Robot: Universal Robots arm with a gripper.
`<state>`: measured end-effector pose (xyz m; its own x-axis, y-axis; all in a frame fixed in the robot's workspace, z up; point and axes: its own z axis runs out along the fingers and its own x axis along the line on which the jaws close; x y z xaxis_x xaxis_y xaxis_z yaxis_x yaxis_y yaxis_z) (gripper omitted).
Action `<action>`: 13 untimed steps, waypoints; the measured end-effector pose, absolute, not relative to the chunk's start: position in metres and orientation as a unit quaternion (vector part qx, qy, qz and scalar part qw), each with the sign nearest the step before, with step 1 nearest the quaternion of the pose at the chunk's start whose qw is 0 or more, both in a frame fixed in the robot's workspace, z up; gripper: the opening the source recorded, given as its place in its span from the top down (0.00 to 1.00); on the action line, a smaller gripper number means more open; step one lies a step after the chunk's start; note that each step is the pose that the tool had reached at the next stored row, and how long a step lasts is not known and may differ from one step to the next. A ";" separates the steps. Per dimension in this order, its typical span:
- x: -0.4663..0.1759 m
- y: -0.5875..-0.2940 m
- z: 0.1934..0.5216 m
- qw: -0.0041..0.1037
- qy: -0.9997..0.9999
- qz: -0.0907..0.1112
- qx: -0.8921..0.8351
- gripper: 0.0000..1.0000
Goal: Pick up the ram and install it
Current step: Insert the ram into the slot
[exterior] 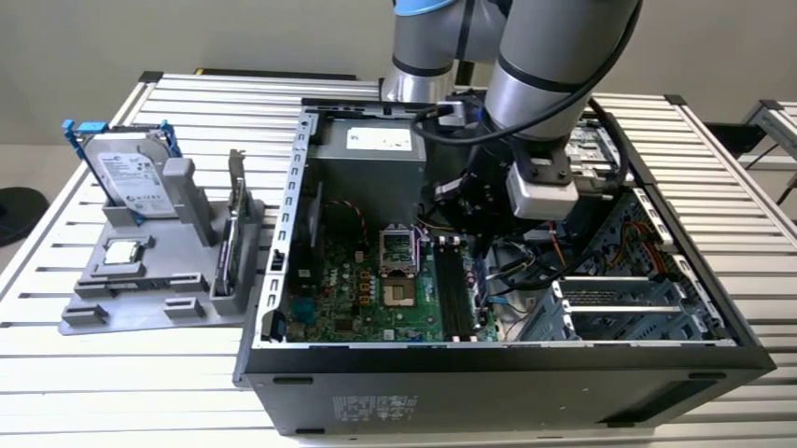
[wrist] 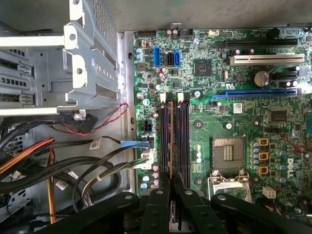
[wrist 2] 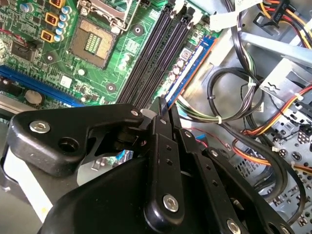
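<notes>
- The ram (wrist: 170,146) shows in the first wrist view as a thin, copper-tinted edge. It runs lengthwise along the black memory slots (wrist: 183,141) of the motherboard and lines up with the slot on the side away from the processor socket (wrist: 226,156).
- In the second wrist view the ram (wrist 2: 192,63) appears as a narrow blue-and-orange strip. It seems offset to the slots' (wrist 2: 151,53) cable side, which suggests it is above the slots and not seated. Its height over them cannot be told.
- The jaws are clamped on the middle of the ram, pinching its two flat faces so that it stands on edge with the long side parallel to the slots.
- The stick looks light, thin and stiff along its length. It would probably flex or crack under a sideways load, and its contact edge and chips are delicate.
- The sound place to hold it is on the flat faces near the upper edge, clear of the contacts. Because the grip sits near the middle, either end could tilt, so any pressing force should go straight down over the slots.
- A bundle of cables (wrist: 73,165) lies close beside the slots, some reaching over the board's edge. The white latches at the slots' far end look open, though this is hard to judge.
</notes>
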<state>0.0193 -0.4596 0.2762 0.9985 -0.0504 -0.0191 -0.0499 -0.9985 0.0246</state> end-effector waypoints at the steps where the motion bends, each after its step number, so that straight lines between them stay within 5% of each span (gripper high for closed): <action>1: 0.019 -0.460 0.276 0.012 -0.025 -0.010 1.000 1.00; 13: 0.019 -0.460 0.270 0.012 -0.025 -0.010 1.000 1.00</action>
